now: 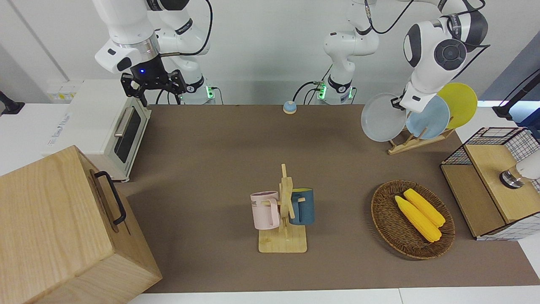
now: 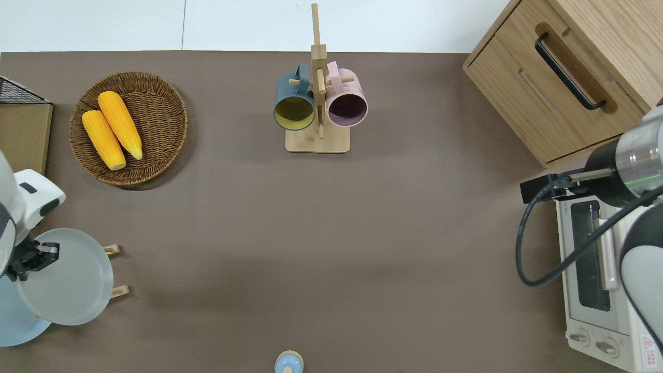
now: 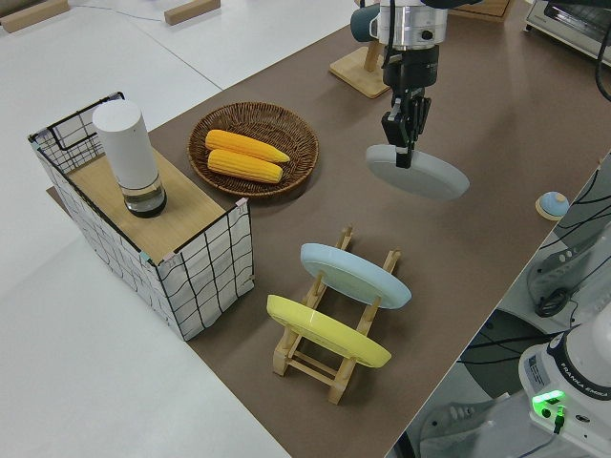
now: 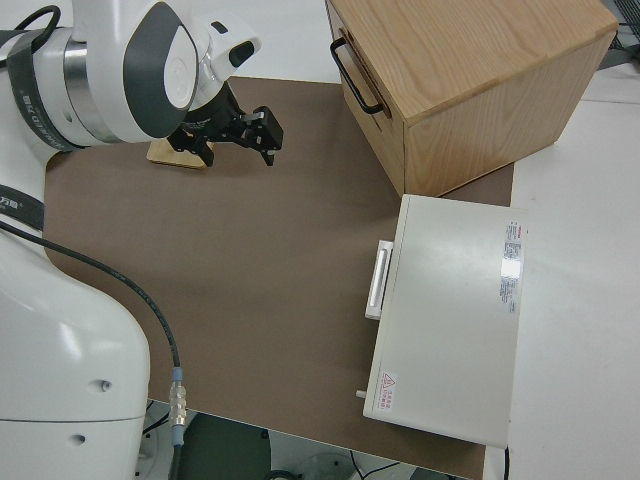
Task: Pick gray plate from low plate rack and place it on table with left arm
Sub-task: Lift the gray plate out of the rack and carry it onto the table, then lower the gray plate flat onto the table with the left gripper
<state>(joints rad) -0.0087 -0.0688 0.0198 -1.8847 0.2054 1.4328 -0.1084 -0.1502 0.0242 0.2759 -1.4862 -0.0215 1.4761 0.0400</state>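
Note:
My left gripper [image 1: 397, 103] is shut on the rim of the gray plate [image 1: 382, 118] and holds it tilted in the air, lifted clear of the low plate rack [image 1: 415, 141]. In the overhead view the gripper [image 2: 40, 255] and the plate [image 2: 70, 280] are over the rack's end [image 2: 115, 270] toward the table's middle. The left side view shows the plate [image 3: 420, 174] hanging from the gripper [image 3: 402, 145] above the brown table [image 1: 211, 160]. The right arm is parked, its gripper [image 1: 154, 90] open.
A light blue plate [image 1: 429, 119] and a yellow plate [image 1: 459, 100] stand in the rack. A wicker basket [image 1: 386, 223] with two corn cobs, a wire-framed box [image 1: 491, 181], a mug stand [image 1: 284, 211], a small bell [image 1: 289, 107], a toaster oven [image 1: 105, 126] and a wooden cabinet [image 1: 63, 228] are around.

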